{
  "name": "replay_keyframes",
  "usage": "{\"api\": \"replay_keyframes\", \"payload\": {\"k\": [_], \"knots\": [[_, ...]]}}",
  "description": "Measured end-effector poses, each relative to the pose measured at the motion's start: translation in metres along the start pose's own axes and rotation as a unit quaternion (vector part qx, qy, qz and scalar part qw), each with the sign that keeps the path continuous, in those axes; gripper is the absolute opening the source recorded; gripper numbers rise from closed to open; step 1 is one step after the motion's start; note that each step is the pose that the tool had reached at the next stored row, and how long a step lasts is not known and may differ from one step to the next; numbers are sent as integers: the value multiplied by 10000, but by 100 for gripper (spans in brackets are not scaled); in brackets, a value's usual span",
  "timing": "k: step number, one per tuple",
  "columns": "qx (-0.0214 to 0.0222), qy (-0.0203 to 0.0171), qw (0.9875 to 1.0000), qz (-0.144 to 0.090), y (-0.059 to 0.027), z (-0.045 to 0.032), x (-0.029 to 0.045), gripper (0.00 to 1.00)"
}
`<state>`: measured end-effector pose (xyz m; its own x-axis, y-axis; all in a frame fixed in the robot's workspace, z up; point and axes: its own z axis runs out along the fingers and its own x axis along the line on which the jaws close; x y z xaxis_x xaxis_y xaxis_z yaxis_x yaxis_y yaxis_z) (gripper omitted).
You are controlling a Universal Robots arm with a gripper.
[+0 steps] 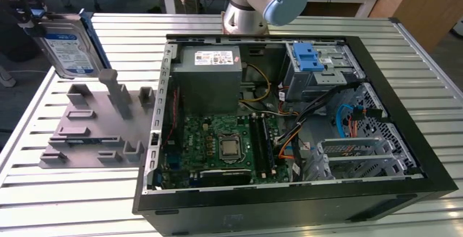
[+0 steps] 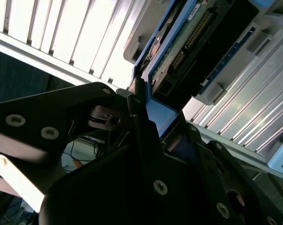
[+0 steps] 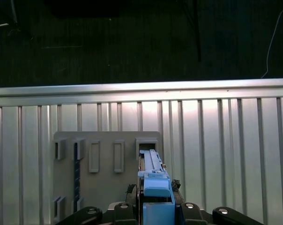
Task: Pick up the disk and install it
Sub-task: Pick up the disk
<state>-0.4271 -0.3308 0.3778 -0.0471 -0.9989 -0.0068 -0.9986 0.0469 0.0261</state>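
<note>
A slatted metal table carries a grey fixture plate with upright posts and, on the exterior view's right, an open black computer case lying on its side, with wooden desks behind. The gripper is largely cut off at the exterior view's upper left corner, but in the second wrist view its dark fingers pinch the blue rail of the disk, held upright in the air above the fixture plate. Inside the case lie a green motherboard, a grey power supply and a silver drive cage with a blue latch.
</note>
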Motion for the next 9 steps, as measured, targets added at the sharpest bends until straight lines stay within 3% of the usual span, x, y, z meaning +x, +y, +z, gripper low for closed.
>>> {"api": "replay_keyframes", "payload": {"k": [9], "knots": [[0,0,10000,0,3,-122,-1,36]]}}
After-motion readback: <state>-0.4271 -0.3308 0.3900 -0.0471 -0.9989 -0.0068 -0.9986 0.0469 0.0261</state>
